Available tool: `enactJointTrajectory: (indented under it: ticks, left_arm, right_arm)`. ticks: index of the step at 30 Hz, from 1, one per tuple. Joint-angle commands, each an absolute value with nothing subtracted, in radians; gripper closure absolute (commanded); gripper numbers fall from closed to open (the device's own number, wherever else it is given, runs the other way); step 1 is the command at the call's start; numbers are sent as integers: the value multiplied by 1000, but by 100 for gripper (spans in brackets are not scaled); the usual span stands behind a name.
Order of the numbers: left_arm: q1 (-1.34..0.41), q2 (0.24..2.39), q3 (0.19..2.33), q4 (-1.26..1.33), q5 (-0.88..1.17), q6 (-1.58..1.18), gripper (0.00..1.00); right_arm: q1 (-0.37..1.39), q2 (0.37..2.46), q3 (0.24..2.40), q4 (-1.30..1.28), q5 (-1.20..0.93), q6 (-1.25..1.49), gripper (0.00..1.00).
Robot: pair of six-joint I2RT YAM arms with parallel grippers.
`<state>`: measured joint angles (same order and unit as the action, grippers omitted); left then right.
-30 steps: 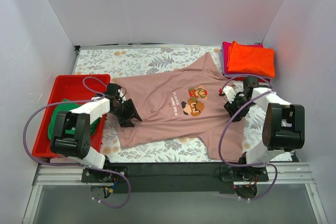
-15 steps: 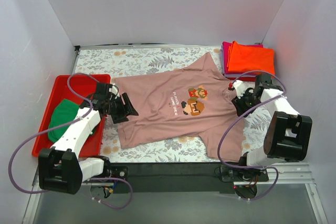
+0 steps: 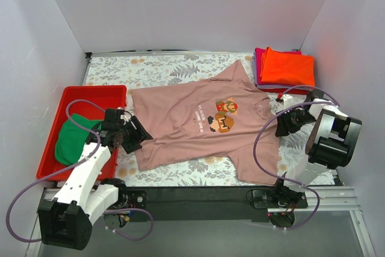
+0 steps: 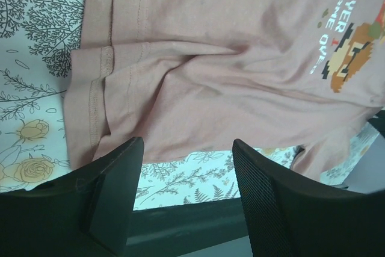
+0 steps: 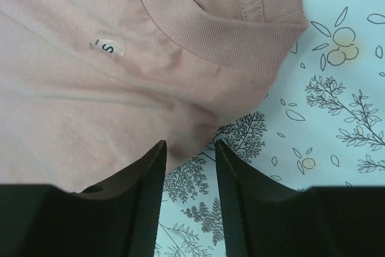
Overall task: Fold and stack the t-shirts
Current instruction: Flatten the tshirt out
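A dusty-pink t-shirt (image 3: 192, 118) with a pixel-character print lies spread flat in the middle of the table. My left gripper (image 3: 133, 136) hovers open at the shirt's near-left hem corner. In the left wrist view the left gripper (image 4: 187, 145) holds nothing, with the pink t-shirt (image 4: 210, 76) just beyond the fingertips. My right gripper (image 3: 281, 123) is open at the collar side. In the right wrist view the right gripper (image 5: 189, 145) straddles the pink t-shirt's (image 5: 90, 100) edge below the ribbed collar (image 5: 222, 34). A green t-shirt (image 3: 72, 141) sits in the tray. A folded orange t-shirt (image 3: 290, 67) lies on a magenta t-shirt (image 3: 260, 59).
A red plastic tray (image 3: 90, 95) stands at the left edge of the floral tablecloth (image 3: 156, 67). White walls close in the left, back and right sides. A black rail (image 3: 198, 194) with both arm bases runs along the near edge.
My left gripper has risen, off the shirt's hem, and opened wider. The right gripper has slid right, off the collar to the shirt's edge.
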<state>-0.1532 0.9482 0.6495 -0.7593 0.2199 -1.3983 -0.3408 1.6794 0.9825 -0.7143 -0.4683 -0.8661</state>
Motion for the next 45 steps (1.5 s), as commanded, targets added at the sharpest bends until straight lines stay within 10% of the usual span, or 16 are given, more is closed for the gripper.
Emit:
enactJointTrajectory:
  ticks: [1,3,45]
  left_arm:
    - [-150,878,626,-798,204,-1492,40]
    - [-150,867,612,-811,175,-1499,41]
    - [-514,1181,565,-761,103,-1626,81]
  right_arm:
    - [-350,1738,986,-746,-520,-858,66]
    - [-379,1753,1009,-746,-523,-851,98]
    - [-511,1770,1097,-804,-563,-928,99]
